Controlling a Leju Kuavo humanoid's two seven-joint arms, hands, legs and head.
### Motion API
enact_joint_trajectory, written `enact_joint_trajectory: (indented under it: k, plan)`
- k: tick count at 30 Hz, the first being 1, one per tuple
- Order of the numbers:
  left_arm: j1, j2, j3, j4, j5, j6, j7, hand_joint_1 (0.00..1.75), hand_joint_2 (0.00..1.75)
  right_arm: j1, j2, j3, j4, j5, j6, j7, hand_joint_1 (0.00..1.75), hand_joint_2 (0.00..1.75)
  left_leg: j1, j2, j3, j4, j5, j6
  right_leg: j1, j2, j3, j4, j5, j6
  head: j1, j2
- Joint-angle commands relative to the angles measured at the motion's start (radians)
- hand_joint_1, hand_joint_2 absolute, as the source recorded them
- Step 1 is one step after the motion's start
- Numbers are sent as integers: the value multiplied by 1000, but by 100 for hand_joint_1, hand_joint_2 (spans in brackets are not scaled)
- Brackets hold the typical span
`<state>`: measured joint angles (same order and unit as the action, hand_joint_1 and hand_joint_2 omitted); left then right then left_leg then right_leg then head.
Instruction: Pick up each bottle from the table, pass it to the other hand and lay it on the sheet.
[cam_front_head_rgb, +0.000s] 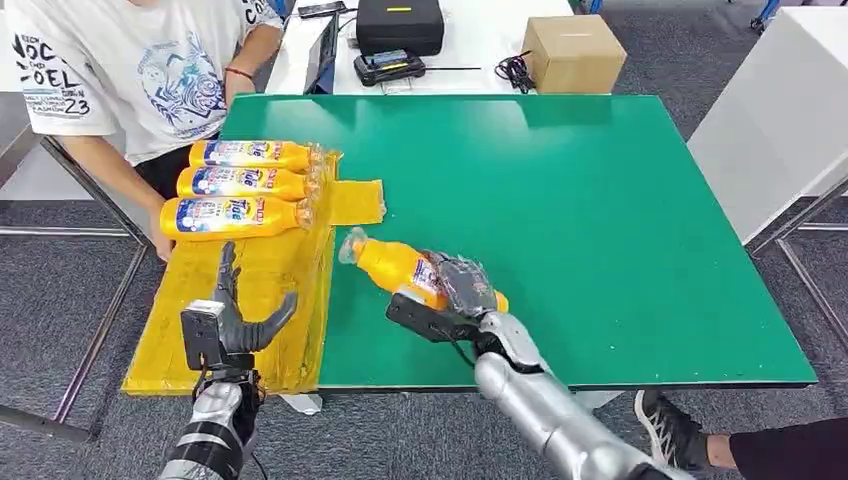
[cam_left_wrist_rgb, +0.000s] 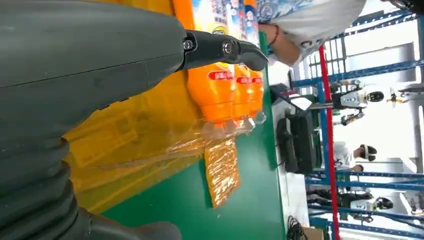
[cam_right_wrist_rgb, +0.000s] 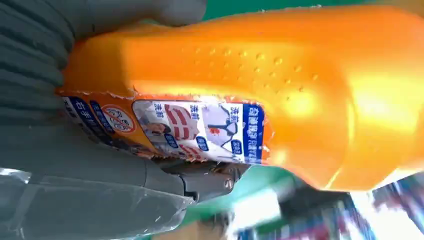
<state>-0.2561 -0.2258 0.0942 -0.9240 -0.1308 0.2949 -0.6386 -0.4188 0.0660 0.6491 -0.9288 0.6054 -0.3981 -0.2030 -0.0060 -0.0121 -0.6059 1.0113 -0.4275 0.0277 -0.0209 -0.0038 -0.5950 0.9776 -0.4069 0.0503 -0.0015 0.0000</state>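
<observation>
**A:** One bottle (cam_front_head_rgb: 405, 270) up in the right hand (cam_front_head_rgb: 462, 290), over the green table (cam_front_head_rgb: 600, 220) just beside the edge of the yellow sheet (cam_front_head_rgb: 250, 300). Gripped round the fat lower body, fingers wrapped over the label. Looks lifted rather than resting, though hard to call from above.

**B:** Agreed. Which way pointing?

**A:** Clear cap end aimed toward the sheet and a bit away from the robot, base back toward the right forearm. Long axis close to level, running slantwise across the table.

**B:** And the left hand (cam_front_head_rgb: 235, 315)?

**A:** Holding nothing. Fingers spread and upright above the near part of the sheet, thumb out to the side.

**B:** So mid-handover, probably: picked up, not yet passed.

**A:** Reckon so. Next move needs the neck end brought between those open left fingers, a firm grasp there, then release by the right.

**B:** Three bottles (cam_front_head_rgb: 245, 185) already lying in a row at the far end of the sheet, caps toward the table. Person's hand (cam_front_head_rgb: 160, 243) right by the nearest one.
</observation>
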Motion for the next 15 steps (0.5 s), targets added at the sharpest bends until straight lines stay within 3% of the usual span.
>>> enact_joint_trajectory:
  k: [1, 7, 9, 15]
  plan:
    - [16, -30, -12, -39, 43, -23, 26, 0, 175, 259, 73, -406, -503, -76, -181, -184, 175, 175, 3, -5, 1, 3, -3, -2, 3, -5, 3, 1, -4, -3, 0, 0]
    - [20, -31, -73, -55, 146, -136, 96, 0, 175, 292, 101, -501, -488, -150, -195, -305, 175, 175, 2, -3, 0, 2, -3, -2, 2, -3, 3, 0, -3, -3, 0, 0]
    - [25, -32, -87, -64, 205, -203, 134, 0, 175, 297, 104, -510, -479, -160, -190, -319, 175, 175, 1, -4, 0, 1, -2, -2, 1, -4, 2, -1, -2, -3, 0, 0]
    - [28, -33, -89, -65, 204, -202, 133, 0, 175, 300, 105, -509, -478, -161, -191, -324, 175, 175, 2, -2, 2, 1, -3, -2, 2, -2, 3, -1, -2, -3, 0, 0]
